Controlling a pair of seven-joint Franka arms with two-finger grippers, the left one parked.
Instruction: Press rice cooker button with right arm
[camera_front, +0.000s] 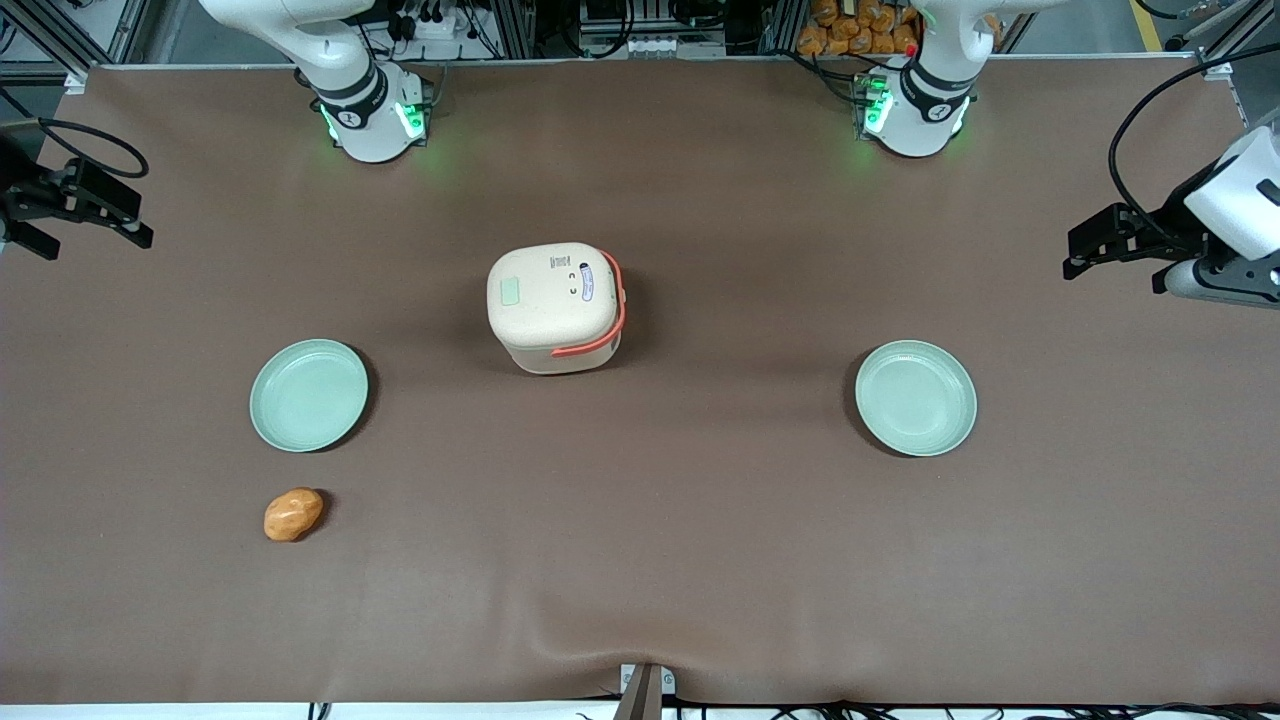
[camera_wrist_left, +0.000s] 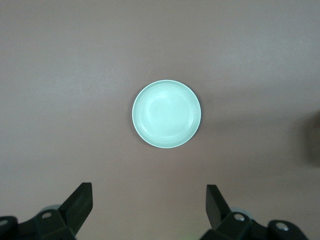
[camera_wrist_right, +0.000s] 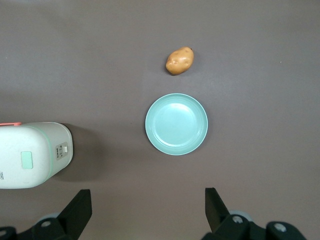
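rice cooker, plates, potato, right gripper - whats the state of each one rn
rice cooker: upright, lid closed, coral handle folded down, untouched.
plate toward the working arm's end: flat on the table, empty.
plate toward the parked arm's end: flat on the table, empty.
potato: lying on the table, nearer the front camera than the first plate.
right gripper: open, high above the table, holding nothing.

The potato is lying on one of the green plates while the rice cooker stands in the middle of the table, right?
Not quite. The front view shows the potato on the bare table, nearer the camera than the plate, not touching it. The rice cooker does stand mid-table. The gripper hangs open above.
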